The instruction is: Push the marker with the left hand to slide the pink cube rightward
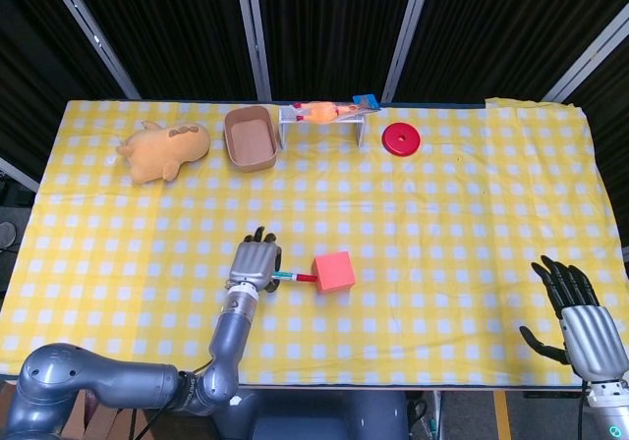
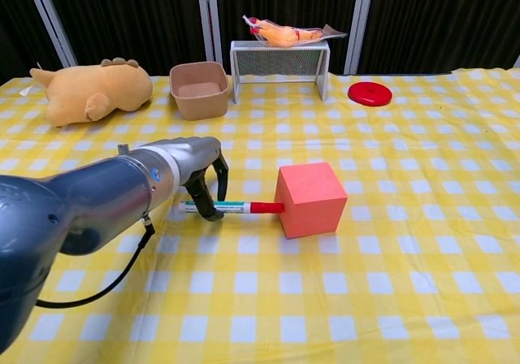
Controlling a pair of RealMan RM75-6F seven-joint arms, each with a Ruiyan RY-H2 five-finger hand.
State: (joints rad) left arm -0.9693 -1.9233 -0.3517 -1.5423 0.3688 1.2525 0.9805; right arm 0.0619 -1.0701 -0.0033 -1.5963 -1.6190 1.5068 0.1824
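the left hand (image 2: 195, 169) sits on the table (image 2: 422, 242), a little left of the middle and toward the front edge. its fingers (image 2: 218, 179) curl down over the back end of the marker (image 2: 231, 208), and the fingertips touch the cloth on both sides of it. it looks like the hand grips the marker, but the chest view does not show clearly how tight the hold is. from the head view the same hand (image 1: 256, 263) shows from above, with the marker (image 1: 295, 277) sticking out to the right.

the marker is held level just above the table. its red cap end touches the left side of the pink cube (image 2: 310, 199). the cube stands on the yellow checked cloth near the middle of the table, a bit toward the front edge, and it is turned a little so one corner faces forward. in the head view the cube (image 1: 334, 271) is just right of the hand.

the right hand (image 1: 582, 314) is at the front right corner of the table, well apart from the cube. its fingers are spread and it holds nothing.

along the back edge sit a tan plush toy (image 2: 89, 88) near the back left corner, then a brown bowl (image 2: 199, 89), then a white wire rack (image 2: 280, 65) with an orange packet (image 2: 288, 32) on top, and a red disc (image 2: 370, 94) to the right of the rack.
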